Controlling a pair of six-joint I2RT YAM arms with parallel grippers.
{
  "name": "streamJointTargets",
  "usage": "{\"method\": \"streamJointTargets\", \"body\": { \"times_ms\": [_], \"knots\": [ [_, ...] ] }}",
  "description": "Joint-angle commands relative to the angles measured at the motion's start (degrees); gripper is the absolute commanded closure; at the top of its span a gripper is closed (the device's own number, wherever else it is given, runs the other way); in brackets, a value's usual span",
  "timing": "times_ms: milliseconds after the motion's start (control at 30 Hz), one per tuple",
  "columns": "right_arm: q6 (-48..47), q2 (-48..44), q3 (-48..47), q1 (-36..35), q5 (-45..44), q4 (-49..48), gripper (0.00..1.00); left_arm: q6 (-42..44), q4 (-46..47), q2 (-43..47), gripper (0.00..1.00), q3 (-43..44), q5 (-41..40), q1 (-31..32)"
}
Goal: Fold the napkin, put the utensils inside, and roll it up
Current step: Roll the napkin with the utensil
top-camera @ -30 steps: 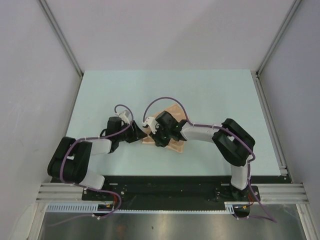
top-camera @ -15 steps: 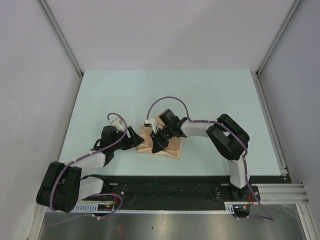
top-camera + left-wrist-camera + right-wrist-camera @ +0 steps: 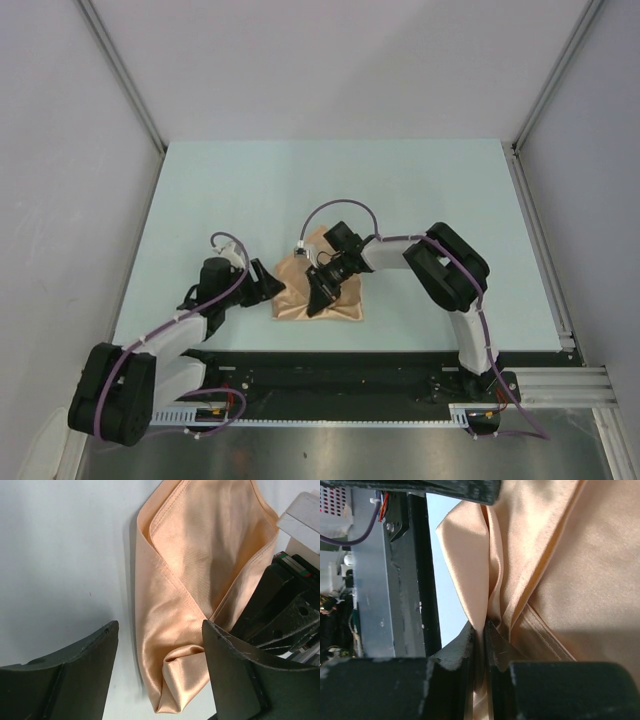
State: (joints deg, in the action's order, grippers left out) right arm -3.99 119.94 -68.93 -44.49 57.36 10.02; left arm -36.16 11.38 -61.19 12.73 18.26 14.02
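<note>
**Top view.** The pale green table [image 3: 420,190] carries the napkin [image 3: 292,300], a shiny peach-orange cloth folded into a rough rectangle. It lies toward 6 o'clock of the table's centre, near the arm bases. The left gripper [image 3: 272,285] sits low at the napkin's 9 o'clock edge and points toward 3 o'clock. The right gripper [image 3: 318,300] reaches in from 1 o'clock and comes down at the middle of the cloth's 6 o'clock edge.

**Left wrist view.** The left jaws stand wide apart and hold nothing. A folded flap crosses the cloth diagonally, and a small curled corner of the napkin lies on the table in the gap between the two fingers. Whether the finger on the cloth's side touches the fabric cannot be told. The black body of the right gripper stands at the napkin's 3 o'clock side.

**Right wrist view.** The right jaws are drawn nearly together and pinch a thin upright pleat of the napkin between their tips. Layered folds of cloth spread away toward 3 o'clock.
</note>
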Motion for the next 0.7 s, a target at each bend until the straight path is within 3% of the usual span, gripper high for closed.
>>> {"method": "streamJointTargets", "body": {
  "times_ms": [0,333,433,667],
  "knots": [
    [0.7,3.3,0.9,0.7,-1.6,7.6,0.88,-2.6,-5.6,2.8,0.28,-2.7,0.2,0.5],
    [1.1,4.8,-1.2,1.2,-3.0,9.1,0.88,-8.3,-3.5,3.8,0.32,-7.0,5.1,3.6],
    [1.2,4.8,-1.6,1.3,-3.7,9.3,0.89,-9.5,-2.9,3.4,0.37,-7.8,5.1,4.9],
    [0.9,4.8,-2.3,1.7,-4.5,10.2,0.88,-10.2,-4.6,4.7,0.59,-9.0,2.6,5.8]
  ]
}}
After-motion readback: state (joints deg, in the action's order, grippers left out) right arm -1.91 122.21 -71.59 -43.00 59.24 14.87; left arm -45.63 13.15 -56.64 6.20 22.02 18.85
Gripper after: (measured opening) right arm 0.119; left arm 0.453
